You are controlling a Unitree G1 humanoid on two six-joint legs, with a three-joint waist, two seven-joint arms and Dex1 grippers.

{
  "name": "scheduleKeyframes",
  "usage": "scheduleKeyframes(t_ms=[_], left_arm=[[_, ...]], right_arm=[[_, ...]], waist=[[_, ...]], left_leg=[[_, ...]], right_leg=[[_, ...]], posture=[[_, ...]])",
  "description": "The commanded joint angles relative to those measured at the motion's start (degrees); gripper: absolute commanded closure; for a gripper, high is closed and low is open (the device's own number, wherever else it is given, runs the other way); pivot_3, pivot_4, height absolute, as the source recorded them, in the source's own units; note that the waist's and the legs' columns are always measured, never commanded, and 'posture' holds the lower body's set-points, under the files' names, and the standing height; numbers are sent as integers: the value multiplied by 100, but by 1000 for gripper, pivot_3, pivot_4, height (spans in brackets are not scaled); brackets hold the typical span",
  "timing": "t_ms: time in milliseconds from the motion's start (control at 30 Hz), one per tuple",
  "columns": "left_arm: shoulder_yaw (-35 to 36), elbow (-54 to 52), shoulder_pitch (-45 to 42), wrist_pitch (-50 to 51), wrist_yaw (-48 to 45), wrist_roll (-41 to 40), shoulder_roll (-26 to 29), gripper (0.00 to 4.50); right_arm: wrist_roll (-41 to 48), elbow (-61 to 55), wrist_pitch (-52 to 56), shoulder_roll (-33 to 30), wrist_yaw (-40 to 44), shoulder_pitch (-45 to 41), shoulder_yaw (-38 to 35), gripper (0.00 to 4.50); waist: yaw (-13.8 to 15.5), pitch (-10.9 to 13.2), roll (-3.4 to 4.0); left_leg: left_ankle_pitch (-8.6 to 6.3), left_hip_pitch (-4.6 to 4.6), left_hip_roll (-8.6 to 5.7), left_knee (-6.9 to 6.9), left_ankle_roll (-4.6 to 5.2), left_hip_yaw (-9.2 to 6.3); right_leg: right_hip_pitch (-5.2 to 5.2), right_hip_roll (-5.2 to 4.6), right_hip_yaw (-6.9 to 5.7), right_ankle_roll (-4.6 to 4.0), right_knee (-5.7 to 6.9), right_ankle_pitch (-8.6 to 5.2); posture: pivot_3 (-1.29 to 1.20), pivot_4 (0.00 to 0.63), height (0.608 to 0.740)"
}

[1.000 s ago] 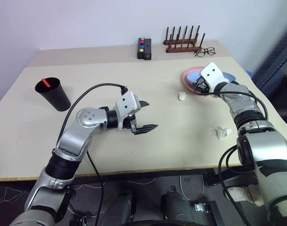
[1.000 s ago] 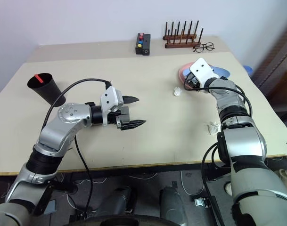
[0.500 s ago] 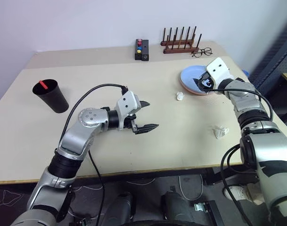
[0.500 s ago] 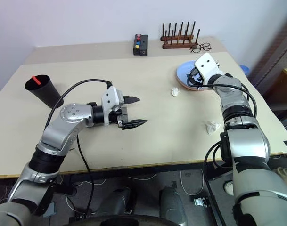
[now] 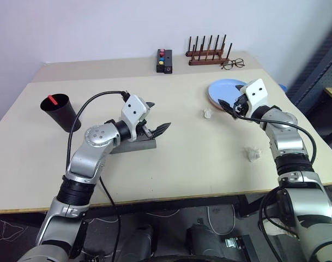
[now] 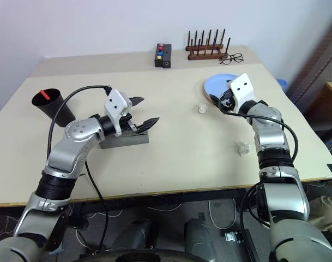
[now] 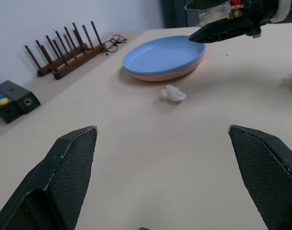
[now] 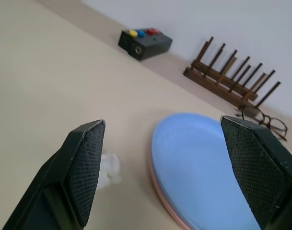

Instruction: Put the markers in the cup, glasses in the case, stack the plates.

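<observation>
The plates sit stacked at about 1 o'clock on the table, the blue one on top of the pink one. That step looks done.

Close in, near the middle of the table, lies the grey case. Its lid looks shut, though the arm hides part of it. The left claw hangs just above the case with its two fingers spread wide and nothing in them. The black sunglasses are not to be seen on the table, so I think they are inside the case.

At about 3 o'clock a crumpled white scrap lies alone. A second white scrap lies nearer the plates. The right claw is beside the near edge of the plates, its fingers spread and holding nothing.

At about 10 o'clock stands the black cup, with the red end of a marker sticking out of it. No other marker lies on the table.

So all three jobs look finished. The next move calls for both arms to pull away without bumping the case or the plates.

Far back at 12 o'clock are a small black box with coloured buttons, a wooden rack and thin clear spectacles. Nothing stands in the way.
</observation>
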Motion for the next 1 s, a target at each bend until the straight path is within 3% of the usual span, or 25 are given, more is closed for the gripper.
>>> scheduleKeyframes(t_ms=[33,1000], left_arm=[[169,55,-159,-225,213,146,-3,0],[130,123,-174,-373,348,241,28,0]], right_arm=[[124,-388,64,56,-32,-9,-79,601],[108,-413,107,96,-31,-43,-45,601]], waist=[[0,-11,1],[1,-15,0]], left_leg=[[0,0,0,-1,0,0],[-1,0,-2,1,2,1]], right_leg=[[0,0,0,0,0,0],[0,-2,0,0,0,0]], posture=[[0,0,740],[0,0,740]])
